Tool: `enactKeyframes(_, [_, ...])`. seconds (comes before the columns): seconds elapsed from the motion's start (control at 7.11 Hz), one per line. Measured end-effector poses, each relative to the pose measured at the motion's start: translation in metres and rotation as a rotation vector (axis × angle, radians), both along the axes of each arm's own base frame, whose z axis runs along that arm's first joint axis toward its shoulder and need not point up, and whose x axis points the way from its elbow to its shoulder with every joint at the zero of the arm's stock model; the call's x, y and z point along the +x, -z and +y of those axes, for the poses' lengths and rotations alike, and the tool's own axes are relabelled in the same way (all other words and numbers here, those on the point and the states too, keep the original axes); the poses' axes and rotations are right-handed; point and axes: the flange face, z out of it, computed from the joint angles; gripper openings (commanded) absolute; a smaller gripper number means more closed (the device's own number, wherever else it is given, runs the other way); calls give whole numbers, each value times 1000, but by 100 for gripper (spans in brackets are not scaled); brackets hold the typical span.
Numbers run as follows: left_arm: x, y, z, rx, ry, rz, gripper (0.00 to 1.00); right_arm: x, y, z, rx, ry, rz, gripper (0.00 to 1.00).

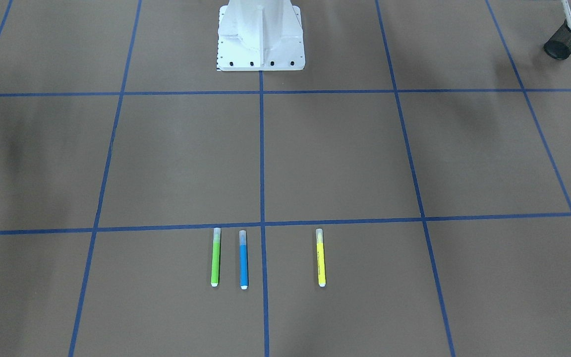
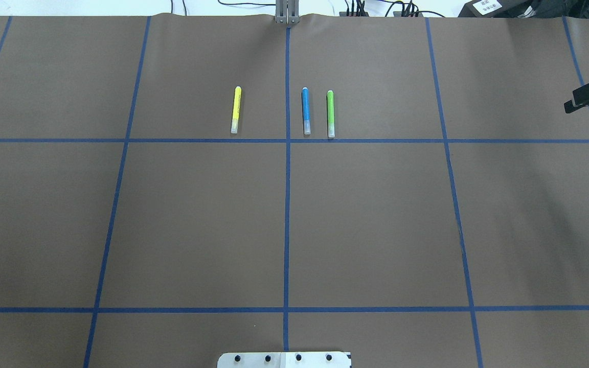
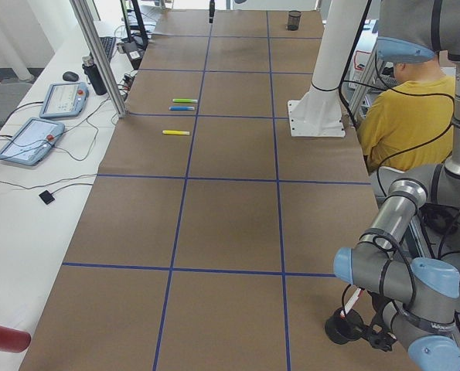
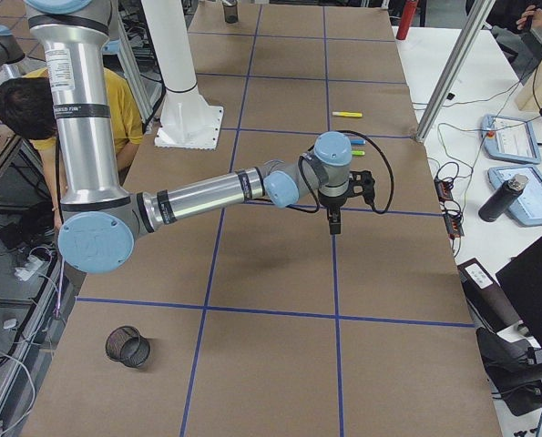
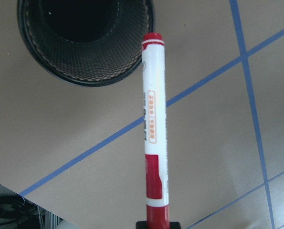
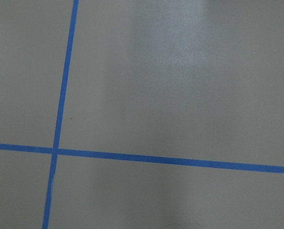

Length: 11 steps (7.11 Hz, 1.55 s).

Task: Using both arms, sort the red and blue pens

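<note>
Level with the white pedestal point(image 1: 260, 49) and well off to the robot's left of it, we see the left gripper point(image 5: 157, 223) clamped on the red pen point(image 5: 152, 124). The pen's free end is at the rim of a black mesh cup point(image 5: 99, 78).

Farther out from the pedestal, the blue pen point(image 2: 306, 111) lies flat just beside a green marker point(image 2: 331, 113), with a yellow marker point(image 2: 235, 109) on its other side.

Out to the pedestal's right, the right gripper point(image 4: 334, 226) hangs above the table. We can tell that its fingers are apart.

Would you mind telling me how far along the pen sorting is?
Done: the red pen is picked up, held in the left gripper. In hand: it hangs at the mesh cup rim, not yet inside. Left: the blue pen lies untouched between the green marker and yellow marker; the right gripper hovers apart from it.
</note>
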Motion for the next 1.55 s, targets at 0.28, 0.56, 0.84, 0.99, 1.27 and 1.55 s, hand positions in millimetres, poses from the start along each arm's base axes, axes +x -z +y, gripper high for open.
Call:
enactKeyframes(0.28, [2, -6, 3, -14, -6, 12, 0, -2, -1, 2, 13, 1, 0, 100])
enactKeyframes(0.56, [1, -8, 3, -17, -12, 10, 38, -3, -2, 3, 20, 3, -1, 100])
enactKeyframes(0.84, [-5, -10, -1, -6, -13, -2, 100, -3, -1, 2, 22, 3, -1, 100])
enactKeyframes(0.99, [-11, -12, -6, 4, -10, -14, 100, -3, -1, 2, 23, 3, -1, 100])
enactKeyframes(1.27, [-26, -12, -18, 23, -2, -36, 100, -3, 0, 2, 24, 4, -2, 100])
enactKeyframes(1.55, [-39, -10, -28, 37, 12, -54, 100, -4, 1, 1, 24, 3, -2, 100])
